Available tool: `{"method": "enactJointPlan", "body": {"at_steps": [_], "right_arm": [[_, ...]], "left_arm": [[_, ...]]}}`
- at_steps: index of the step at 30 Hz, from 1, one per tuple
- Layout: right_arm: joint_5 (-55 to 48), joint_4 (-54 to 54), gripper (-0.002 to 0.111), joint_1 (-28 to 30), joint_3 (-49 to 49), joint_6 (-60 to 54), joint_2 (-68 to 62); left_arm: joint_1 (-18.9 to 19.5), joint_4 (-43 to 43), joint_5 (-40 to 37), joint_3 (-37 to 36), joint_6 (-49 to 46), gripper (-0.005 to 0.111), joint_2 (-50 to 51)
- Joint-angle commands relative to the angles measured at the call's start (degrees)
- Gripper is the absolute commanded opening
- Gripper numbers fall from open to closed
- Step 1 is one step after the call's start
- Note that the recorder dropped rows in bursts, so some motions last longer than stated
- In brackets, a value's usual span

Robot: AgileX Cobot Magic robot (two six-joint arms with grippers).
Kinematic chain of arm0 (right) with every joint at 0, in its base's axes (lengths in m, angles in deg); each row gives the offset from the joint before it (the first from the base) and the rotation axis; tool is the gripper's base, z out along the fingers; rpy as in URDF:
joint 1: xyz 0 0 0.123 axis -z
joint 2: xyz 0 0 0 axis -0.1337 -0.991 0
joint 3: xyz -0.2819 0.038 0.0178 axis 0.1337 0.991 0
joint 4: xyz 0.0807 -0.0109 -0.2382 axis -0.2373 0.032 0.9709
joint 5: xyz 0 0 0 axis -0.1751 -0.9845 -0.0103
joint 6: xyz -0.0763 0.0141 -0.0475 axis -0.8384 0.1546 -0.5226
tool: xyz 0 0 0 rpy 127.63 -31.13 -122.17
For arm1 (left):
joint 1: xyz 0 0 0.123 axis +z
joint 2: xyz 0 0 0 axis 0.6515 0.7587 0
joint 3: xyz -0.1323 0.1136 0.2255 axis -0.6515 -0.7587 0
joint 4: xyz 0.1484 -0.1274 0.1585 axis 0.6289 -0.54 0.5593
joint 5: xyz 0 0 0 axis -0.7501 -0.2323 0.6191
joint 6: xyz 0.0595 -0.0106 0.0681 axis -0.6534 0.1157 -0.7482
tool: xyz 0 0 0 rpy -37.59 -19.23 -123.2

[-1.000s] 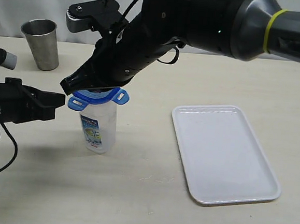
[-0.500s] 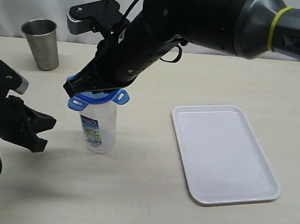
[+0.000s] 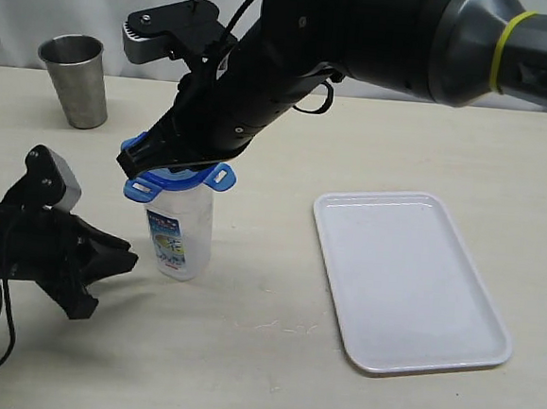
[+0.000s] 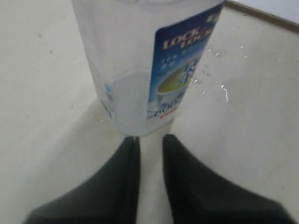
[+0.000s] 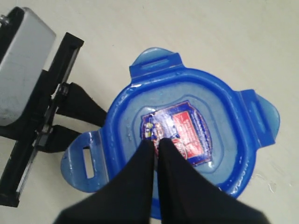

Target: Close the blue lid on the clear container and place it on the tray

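Note:
The clear container (image 3: 179, 240) stands upright on the table, its printed label (image 4: 180, 70) facing my left gripper. The blue lid (image 3: 176, 180) sits on its mouth with the flaps (image 5: 84, 161) sticking outward. My right gripper (image 5: 156, 141) is shut, and its tips rest on the lid's sticker (image 5: 180, 128) from above. My left gripper (image 4: 149, 140) is low on the table just short of the container's base, its jaws a narrow gap apart with nothing between them. The white tray (image 3: 405, 276) lies empty to the right.
A grey steel cup (image 3: 75, 80) stands at the back left. The big black right arm (image 3: 294, 64) reaches over the container from the right. My left arm (image 3: 34, 242) lies low at the front left.
My left gripper dropped from lid height down to the table and now points at the container's base. The right gripper stays pressed on the lid, barely moved.

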Motion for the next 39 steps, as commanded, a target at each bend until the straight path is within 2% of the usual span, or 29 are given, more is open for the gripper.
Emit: {"method": "enactJointPlan", "body": {"at_steps": [1,3,5,11,17,22,25,33,39], "right_arm": [[-2.65,0.95,0.004,-0.05,0.40,-0.15,-0.30],[-2.65,0.95,0.004,-0.05,0.40,-0.21,-0.30],[-2.65,0.95,0.004,-0.05,0.40,-0.36,-0.30],[-2.65,0.95,0.004,-0.05,0.40,-0.36,-0.30],[-2.76,0.95,0.004,-0.05,0.40,-0.34,-0.30],[-2.75,0.95,0.004,-0.05,0.40,-0.01,-0.30],[-3.01,0.95,0.004,-0.05,0.40,0.10,-0.30],[-3.19,0.95,0.004,-0.05,0.40,0.22,-0.30],[-3.95,0.95,0.004,-0.05,0.40,1.28,-0.30]], "left_arm": [[-0.06,-3.36,1.97,0.16,-3.05,0.065,1.97],[-0.06,-5.13,1.73,0.16,-2.86,0.091,1.97],[-0.06,-4.73,1.78,0.16,-3.47,0.105,1.97],[-0.16,-4.27,14.94,0.16,-9.62,0.105,3.85],[-0.16,-9.80,21.00,0.16,-16.74,0.105,7.42],[-0.16,-10.08,27.47,0.16,-22.02,0.105,10.46],[-0.16,-11.33,27.52,0.80,-23.74,0.105,12.58],[-5.51,-12.91,27.52,7.37,-23.71,0.105,17.83],[-6.83,-14.76,27.52,10.47,-23.71,0.105,17.97]]}}
